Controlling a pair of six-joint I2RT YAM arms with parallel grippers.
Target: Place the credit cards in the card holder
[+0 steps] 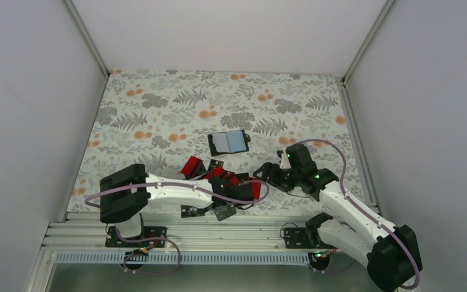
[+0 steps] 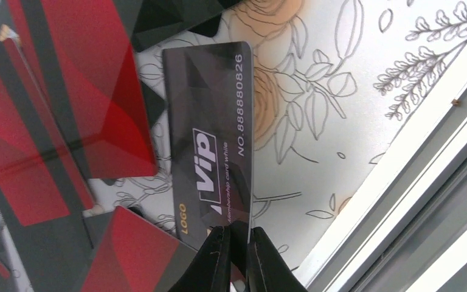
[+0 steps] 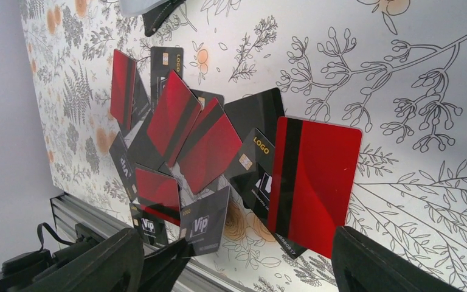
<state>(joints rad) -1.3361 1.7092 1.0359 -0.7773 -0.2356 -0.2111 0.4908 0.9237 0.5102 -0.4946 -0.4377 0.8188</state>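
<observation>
The card holder (image 1: 228,142) lies open on the flowered cloth, its light blue-grey inside up; its edge shows at the top of the right wrist view (image 3: 161,18). Several red and black credit cards (image 1: 219,176) lie in a loose overlapping pile in front of it (image 3: 182,134). My left gripper (image 1: 224,210) is shut on the end of a black VIP card (image 2: 210,140) near the table's front edge (image 3: 205,226). My right gripper (image 1: 269,174) is open and empty, right of the pile, above a red card (image 3: 316,182).
A metal rail (image 1: 219,234) runs along the near edge, close beside the held card (image 2: 413,182). White walls (image 1: 30,121) enclose the table on the left, back and right. Another black VIP card (image 1: 193,211) lies by the front edge.
</observation>
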